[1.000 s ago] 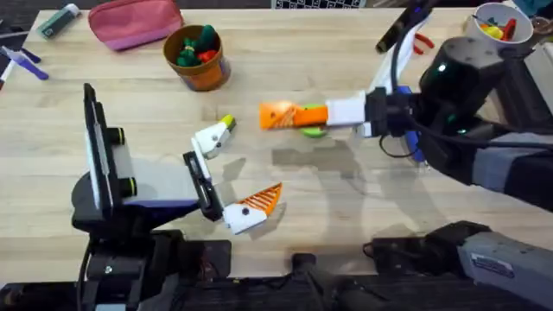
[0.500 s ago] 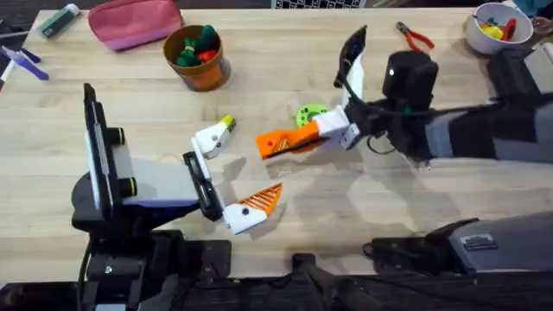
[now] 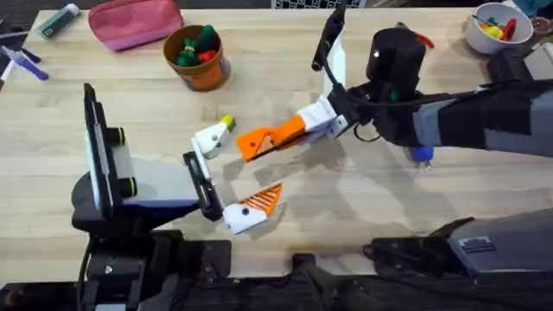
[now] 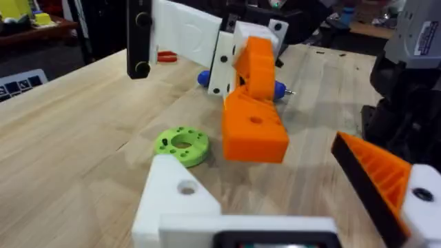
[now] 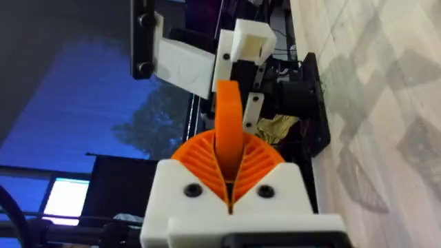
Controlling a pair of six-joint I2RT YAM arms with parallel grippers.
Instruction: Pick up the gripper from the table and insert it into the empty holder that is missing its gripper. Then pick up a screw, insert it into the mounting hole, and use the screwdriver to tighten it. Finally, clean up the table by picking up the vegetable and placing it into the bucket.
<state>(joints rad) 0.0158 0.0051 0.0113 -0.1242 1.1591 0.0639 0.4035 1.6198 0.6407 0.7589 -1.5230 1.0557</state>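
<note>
My right gripper (image 3: pixel 295 131) is shut on the orange wedge-like gripper (image 3: pixel 257 143) and holds it above the table (image 3: pixel 346 216). The wedge hangs just right of the holder (image 3: pixel 211 138), the bare white finger of my open left gripper (image 3: pixel 238 171). The left wrist view has the gripper (image 4: pixel 255 127) in front of the holder (image 4: pixel 176 200). Seen from the right wrist, the gripper (image 5: pixel 227 127) stands between my orange pads (image 5: pixel 200 162). The yellow-green vegetable (image 3: pixel 226 123) lies on the table below the holder. The bucket (image 3: pixel 197 57) stands at the back. The blue screwdriver (image 3: pixel 421 155) peeks from under the right arm. No screw is in view.
A green ring (image 4: pixel 182 145) lies on the table under the held wedge. Red pliers (image 3: pixel 416 38) and a white bowl (image 3: pixel 497 26) sit at the back right. A pink pouch (image 3: pixel 134 22) is at the back left. The bucket holds green and red toys.
My right arm has swung left and forward with the orange gripper, bringing it close to the holder. It now covers the green ring in the overhead view. The left arm has not moved.
</note>
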